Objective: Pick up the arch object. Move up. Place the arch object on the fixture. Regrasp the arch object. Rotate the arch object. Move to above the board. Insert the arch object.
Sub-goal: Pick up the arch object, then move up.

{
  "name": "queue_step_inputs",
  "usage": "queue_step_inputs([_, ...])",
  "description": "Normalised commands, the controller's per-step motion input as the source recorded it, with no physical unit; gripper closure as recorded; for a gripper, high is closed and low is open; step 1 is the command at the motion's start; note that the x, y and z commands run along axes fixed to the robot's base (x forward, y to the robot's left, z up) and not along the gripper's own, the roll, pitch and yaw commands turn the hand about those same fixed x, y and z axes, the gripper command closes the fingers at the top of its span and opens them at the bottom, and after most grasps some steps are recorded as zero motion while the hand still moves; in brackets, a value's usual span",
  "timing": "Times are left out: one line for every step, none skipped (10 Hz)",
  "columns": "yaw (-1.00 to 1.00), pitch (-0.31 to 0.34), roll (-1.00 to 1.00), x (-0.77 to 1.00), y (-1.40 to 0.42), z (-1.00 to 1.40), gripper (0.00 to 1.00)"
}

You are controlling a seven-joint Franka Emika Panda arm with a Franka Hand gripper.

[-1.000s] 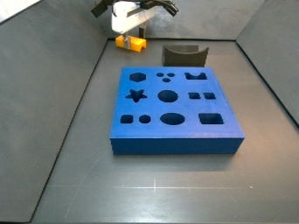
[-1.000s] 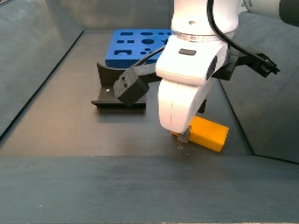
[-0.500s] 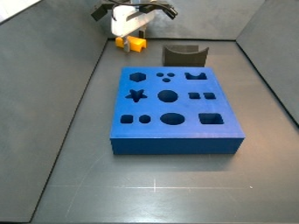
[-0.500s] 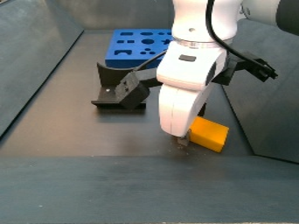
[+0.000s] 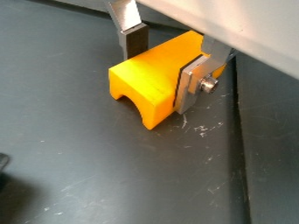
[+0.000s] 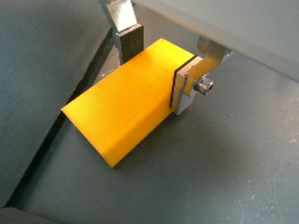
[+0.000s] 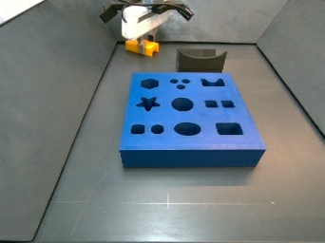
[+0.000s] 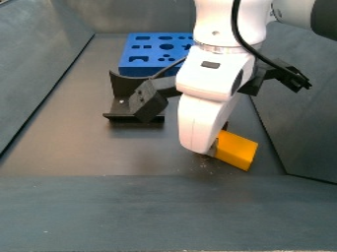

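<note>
The arch object [image 5: 142, 80] is a yellow-orange block lying on the dark floor, with its curved notch showing at one end. My gripper [image 5: 160, 77] is low over it and closed, the fingers gripping the block. One silver finger [image 5: 193, 83] lies against its side and the other pad [image 5: 133, 41] lies against the far side. Both side views show the arch object [image 7: 150, 46] [image 8: 239, 150] under the gripper [image 7: 143, 38] [image 8: 202, 148], near the back corner. The fixture [image 7: 200, 60] [image 8: 136, 103] stands beside it, and the blue board [image 7: 191, 119] [image 8: 156, 49] lies beyond.
Grey walls [image 7: 76, 66] enclose the floor, and one wall [image 8: 297, 108] runs close behind the arch object. The white arm [image 8: 218, 69] towers over the block and hides part of it in a side view.
The arm has sunk slightly lower over the arch object, bringing the fingers down beside it. The block has not moved.
</note>
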Motion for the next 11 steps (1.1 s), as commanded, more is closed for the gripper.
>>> queue_step_inputs([0.00,0.000,0.00,0.00,0.00,0.00,1.00])
queue_step_inputs([0.00,0.000,0.00,0.00,0.00,0.00,1.00])
queue_step_inputs([0.00,0.000,0.00,0.00,0.00,0.00,1.00])
queue_step_inputs([0.00,0.000,0.00,0.00,0.00,0.00,1.00])
queue_step_inputs([0.00,0.000,0.00,0.00,0.00,0.00,1.00])
queue_step_inputs([0.00,0.000,0.00,0.00,0.00,0.00,1.00])
queue_step_inputs([0.00,0.000,0.00,0.00,0.00,0.00,1.00])
queue_step_inputs([0.00,0.000,0.00,0.00,0.00,0.00,1.00])
queue_step_inputs([0.00,0.000,0.00,0.00,0.00,0.00,1.00])
queue_step_inputs([0.00,0.000,0.00,0.00,0.00,0.83,1.00])
queue_step_inputs([-0.02,-0.002,0.01,0.01,0.03,0.83,1.00])
